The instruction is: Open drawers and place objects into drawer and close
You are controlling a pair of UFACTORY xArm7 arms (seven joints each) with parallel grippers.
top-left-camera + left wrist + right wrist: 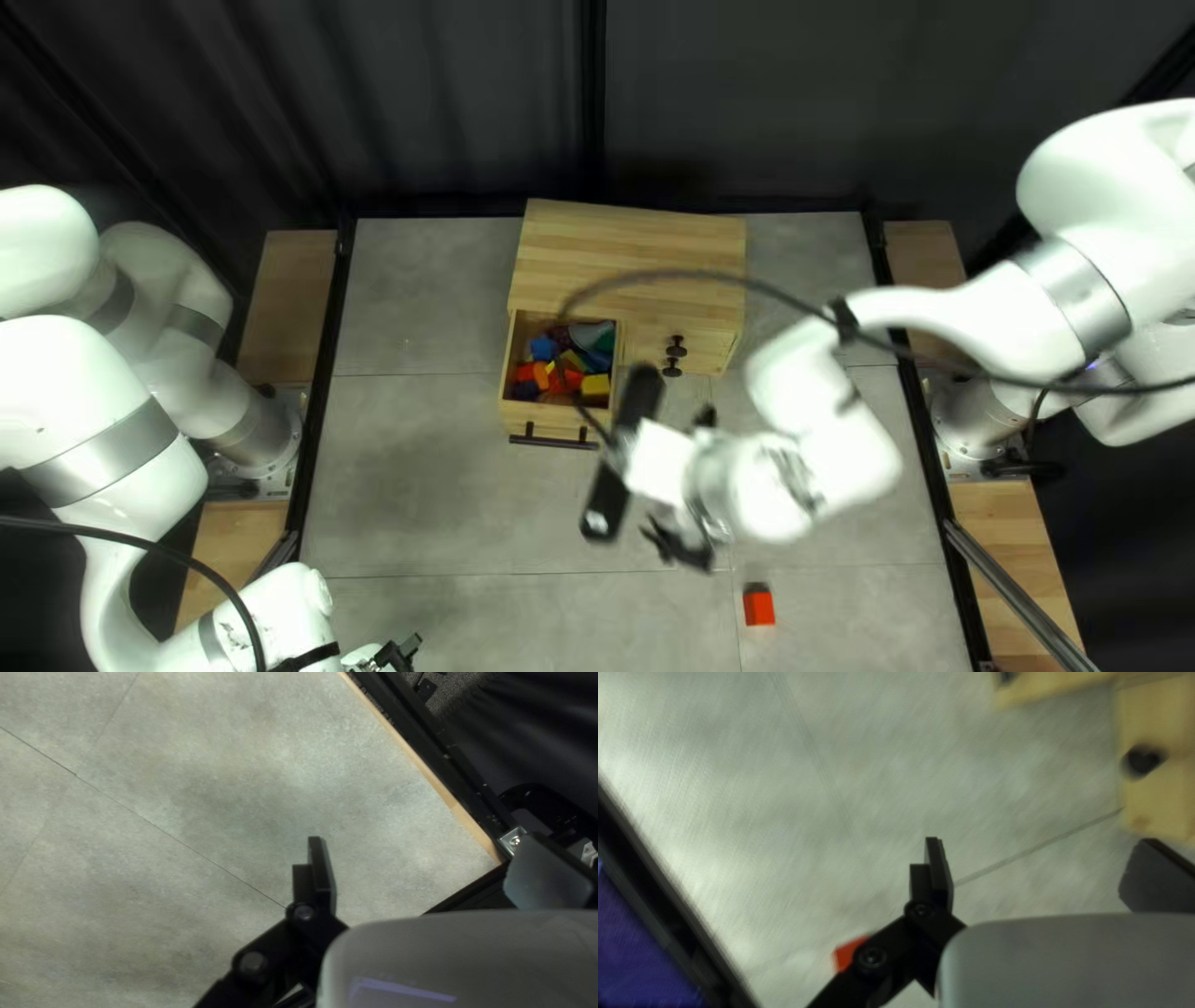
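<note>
The wooden cabinet (635, 255) stands at the table's far side in the top left view. Its left drawer (543, 423) is pulled out, holding several coloured blocks and some cloth-like items. A red block (758, 607) lies on the near part of the table; in the right wrist view the red block (847, 955) is partly hidden behind my finger linkage. My right gripper (685, 485) hangs over mid-table, between cabinet and block; its own view shows the gripper (1036, 858) open and empty. My left gripper (401, 652), at the near left, is open and empty too (427, 858).
Two dark knobs (675, 355) stick out of the cabinet's right front, beside the open drawer. My right arm (822, 436) and its cable reach across the table's right half. Black rails (321, 398) edge the table.
</note>
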